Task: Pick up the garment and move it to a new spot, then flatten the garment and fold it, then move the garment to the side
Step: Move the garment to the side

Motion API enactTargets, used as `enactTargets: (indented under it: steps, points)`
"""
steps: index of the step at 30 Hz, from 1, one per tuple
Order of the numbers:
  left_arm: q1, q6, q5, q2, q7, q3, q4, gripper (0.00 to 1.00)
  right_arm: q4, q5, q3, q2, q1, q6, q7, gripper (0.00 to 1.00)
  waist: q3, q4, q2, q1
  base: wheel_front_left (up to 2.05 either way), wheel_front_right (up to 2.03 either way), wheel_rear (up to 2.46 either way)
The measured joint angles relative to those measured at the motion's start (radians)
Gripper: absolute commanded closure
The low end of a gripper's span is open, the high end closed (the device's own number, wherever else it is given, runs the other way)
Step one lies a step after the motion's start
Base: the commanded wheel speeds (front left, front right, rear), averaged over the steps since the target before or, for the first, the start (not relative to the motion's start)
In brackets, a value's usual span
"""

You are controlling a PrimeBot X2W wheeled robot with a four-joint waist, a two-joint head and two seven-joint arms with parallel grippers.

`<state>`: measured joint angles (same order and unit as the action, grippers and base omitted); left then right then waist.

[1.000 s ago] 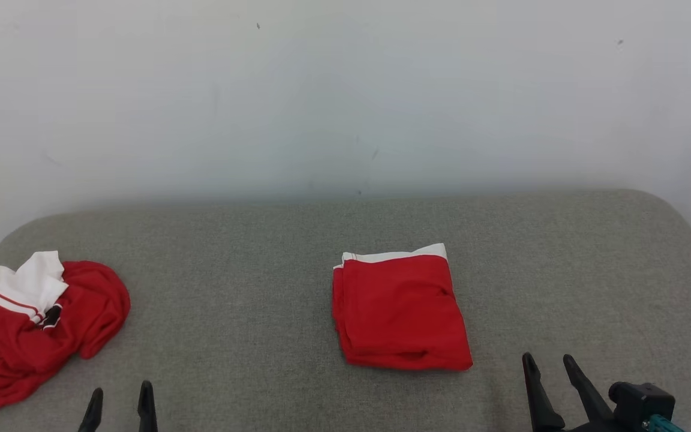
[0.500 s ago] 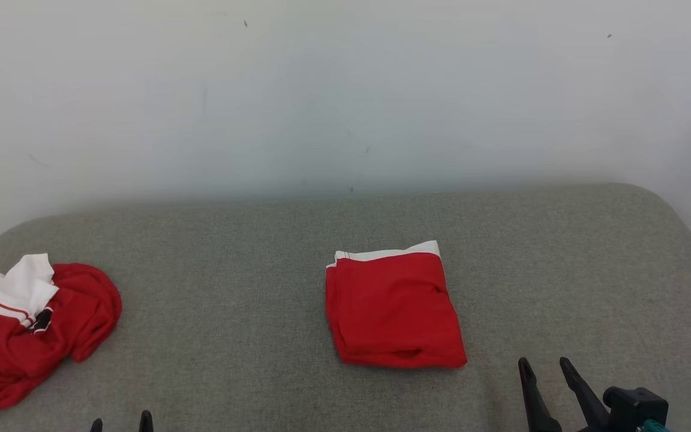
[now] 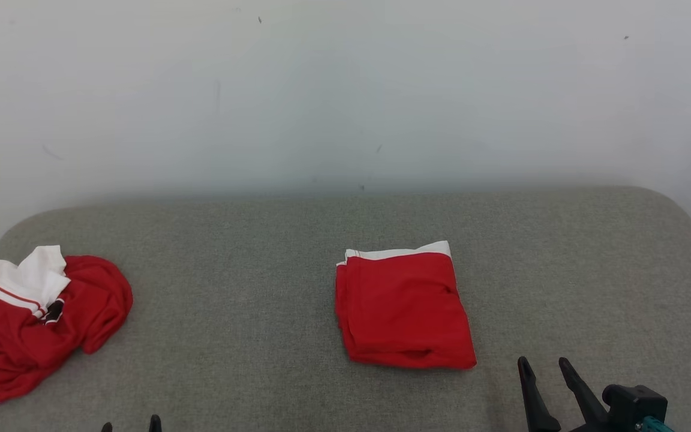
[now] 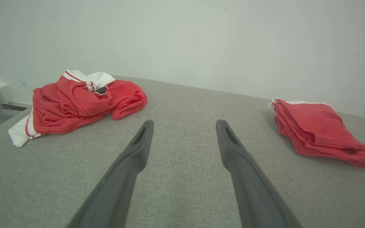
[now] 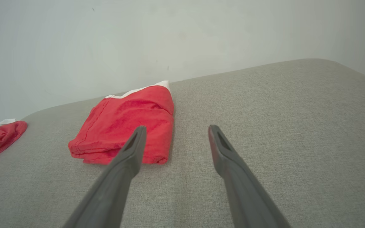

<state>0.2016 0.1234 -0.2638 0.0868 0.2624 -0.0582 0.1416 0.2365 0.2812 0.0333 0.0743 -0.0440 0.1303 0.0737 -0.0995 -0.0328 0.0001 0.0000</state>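
Clearly folded, one red garment (image 3: 405, 306) lies as a neat, roughly square stack just right of the head view's centre, on the grey fabric-covered table (image 3: 261, 252). A white band runs along its upper edge, and its layered folds show along its left side and lower edge. In the right wrist view it (image 5: 128, 126) sits left of centre, partly behind that pincer's left finger.

A second garment, crumpled and red (image 3: 33, 324), is heaped at the head view's lower left, near the table's edge. It has white panels with red stripes and a small dark patch, and it is well apart from the folded one. The left wrist view shows it (image 4: 78, 101) at upper left and the folded stack (image 4: 318, 126) at right.

The left pincer (image 4: 185, 124) is spread wide and holds nothing. The right pincer (image 5: 176, 128) is likewise wide apart and empty, showing at the head view's lower right (image 3: 543, 361).
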Motion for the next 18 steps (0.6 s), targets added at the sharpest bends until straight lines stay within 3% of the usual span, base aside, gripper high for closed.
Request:
enactTargets:
  steps: [6, 11, 15, 18]
  points:
    - [-0.003, 0.000, 0.007, -0.002, 0.000, 0.006, 0.003, 0.00, 0.005, -0.013, -0.029, -0.007, 0.031, 0.000, -0.079, 0.00, 0.002, 0.022, -0.0001, 0.0000, 0.00, 0.00, 0.00]
    - [-0.002, 0.001, 0.009, -0.005, 0.000, 0.016, 0.002, 0.00, 0.042, -0.023, -0.090, -0.018, 0.138, 0.000, -0.358, 0.00, 0.006, 0.044, 0.0000, 0.0000, 0.00, 0.00, 0.00]
    - [-0.003, 0.001, 0.017, -0.006, 0.000, 0.026, -0.002, 0.00, 0.098, -0.069, -0.233, -0.021, 0.258, 0.000, -0.595, 0.00, 0.013, 0.071, 0.0000, 0.0000, 0.00, 0.00, 0.00]
    - [-0.010, 0.001, 0.020, -0.006, 0.000, 0.037, -0.003, 0.00, 0.137, -0.102, -0.271, -0.021, 0.349, 0.000, -0.700, 0.00, 0.022, 0.097, 0.0000, 0.0000, 0.00, 0.00, 0.00]
